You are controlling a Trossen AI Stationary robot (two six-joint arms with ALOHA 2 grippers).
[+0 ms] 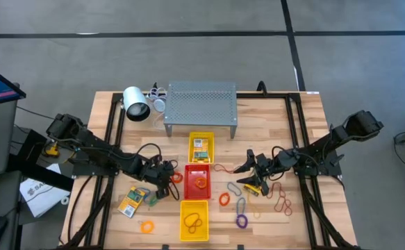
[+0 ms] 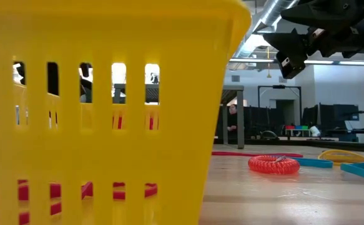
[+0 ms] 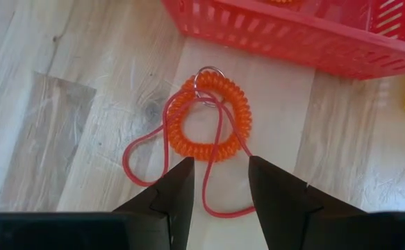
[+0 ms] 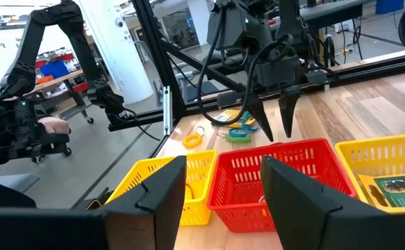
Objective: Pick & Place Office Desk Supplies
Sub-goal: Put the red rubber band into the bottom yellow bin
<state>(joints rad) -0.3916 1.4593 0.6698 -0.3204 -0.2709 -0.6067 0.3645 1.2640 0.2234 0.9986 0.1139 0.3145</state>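
My left gripper is open and points down beside the left wall of the red tray. Its fingers stand on either side of a thin red rubber-band loop. That loop lies across an orange coil ring with a small metal ring, flat on the table. My right gripper is open and raised right of the red tray, holding nothing. A card packet lies on the table to the left. More coloured loops lie on the table to the right.
Three trays stand in a row: a yellow one holding a card packet, the red one, and a near yellow one holding loops. A perforated metal riser and a white cylinder stand at the far side. An orange coil ring and blue loops lie right of the trays.
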